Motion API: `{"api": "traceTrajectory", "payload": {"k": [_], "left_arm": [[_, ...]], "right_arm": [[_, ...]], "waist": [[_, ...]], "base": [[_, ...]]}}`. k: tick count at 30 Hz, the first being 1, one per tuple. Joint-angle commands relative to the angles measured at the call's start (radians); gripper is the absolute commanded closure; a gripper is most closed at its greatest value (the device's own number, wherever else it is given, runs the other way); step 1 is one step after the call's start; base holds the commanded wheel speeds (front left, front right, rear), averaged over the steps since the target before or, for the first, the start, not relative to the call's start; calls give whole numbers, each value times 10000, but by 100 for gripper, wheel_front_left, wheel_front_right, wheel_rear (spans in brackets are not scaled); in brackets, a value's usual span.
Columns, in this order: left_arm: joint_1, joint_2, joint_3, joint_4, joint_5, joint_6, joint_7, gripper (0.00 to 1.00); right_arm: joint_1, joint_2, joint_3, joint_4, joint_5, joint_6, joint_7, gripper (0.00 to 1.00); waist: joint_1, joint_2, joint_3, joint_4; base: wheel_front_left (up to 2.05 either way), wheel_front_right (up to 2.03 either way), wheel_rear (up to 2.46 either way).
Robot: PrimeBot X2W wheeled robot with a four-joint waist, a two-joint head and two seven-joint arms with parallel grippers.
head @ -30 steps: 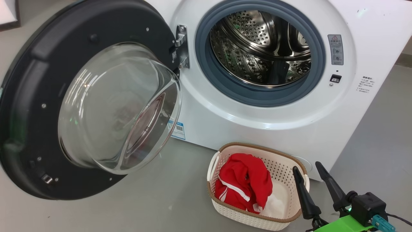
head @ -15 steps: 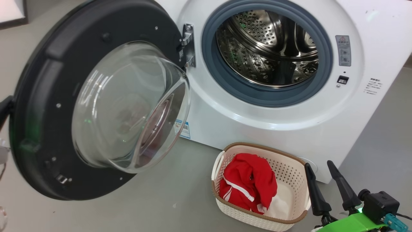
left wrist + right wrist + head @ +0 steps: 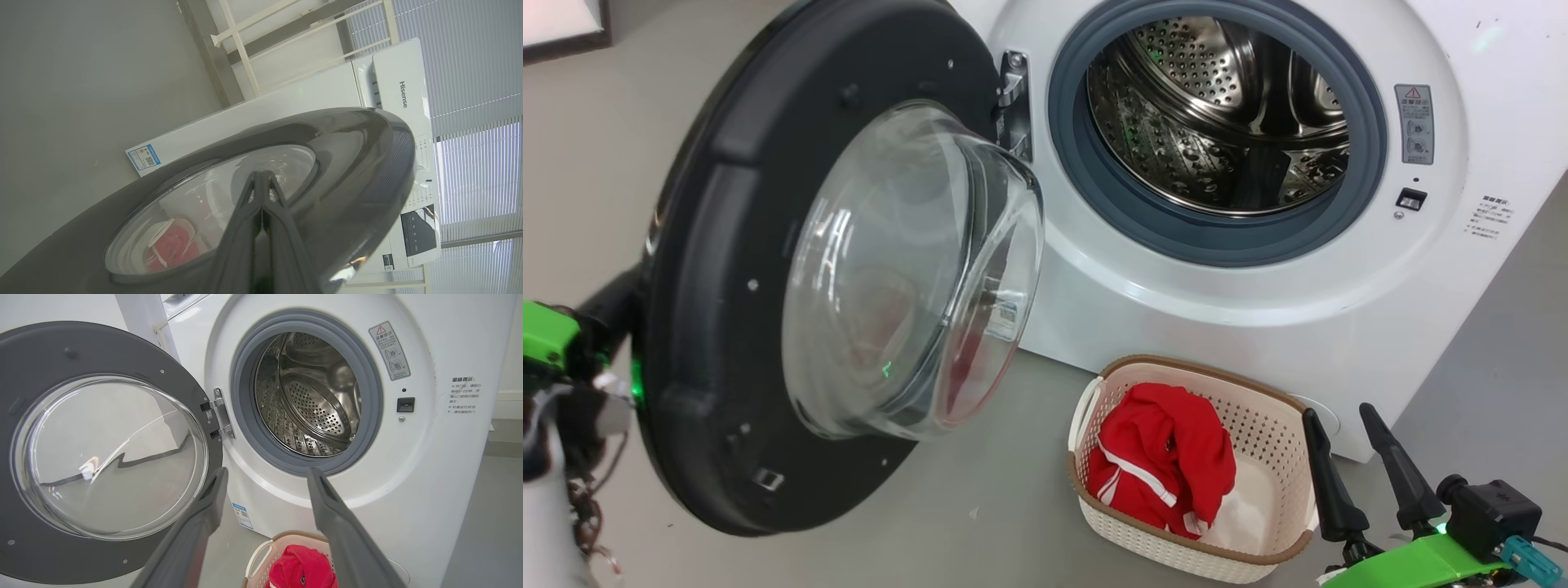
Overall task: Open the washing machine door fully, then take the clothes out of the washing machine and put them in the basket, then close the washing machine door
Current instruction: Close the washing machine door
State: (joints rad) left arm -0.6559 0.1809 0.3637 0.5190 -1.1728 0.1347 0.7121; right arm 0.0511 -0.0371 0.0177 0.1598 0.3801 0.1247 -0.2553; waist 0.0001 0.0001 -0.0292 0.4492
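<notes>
Your left gripper (image 3: 261, 176), fingers pressed together and holding nothing, rests tips-first on the outer face of the washing machine door (image 3: 347, 163). Your right gripper (image 3: 1337, 411) stands wide open, empty, just beside the basket (image 3: 1286, 433). With the clothes (image 3: 1168, 465) in the basket and the drum (image 3: 1225, 122) bare, closing appears in hand: next, push the door round to latch. The left wrist view gives that contact, which the door hides from the head view.
</notes>
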Motion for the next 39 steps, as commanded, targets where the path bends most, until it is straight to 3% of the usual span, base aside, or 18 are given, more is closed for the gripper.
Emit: {"api": "traceTrajectory", "payload": {"k": [1, 15, 39], "left_arm": [[160, 106, 70, -497, -195, 41, 207, 100], [1564, -844, 52, -3233, -821, 592, 807, 100], [2937, -1298, -954, -5521, -2265, 1272, 781, 100]], "right_arm": [[-454, -131, 243, -209, 75, 60, -65, 0], [-455, -131, 228, -143, 40, 60, -65, 0], [-466, -131, 270, -74, 72, 60, -65, 0]], "waist": [[-1, -1, 13, -18], [-1, -1, 73, -86], [-1, -1, 110, -599]], "base": [[0, 0, 0], [0, 0, 0], [0, 0, 0]]}}
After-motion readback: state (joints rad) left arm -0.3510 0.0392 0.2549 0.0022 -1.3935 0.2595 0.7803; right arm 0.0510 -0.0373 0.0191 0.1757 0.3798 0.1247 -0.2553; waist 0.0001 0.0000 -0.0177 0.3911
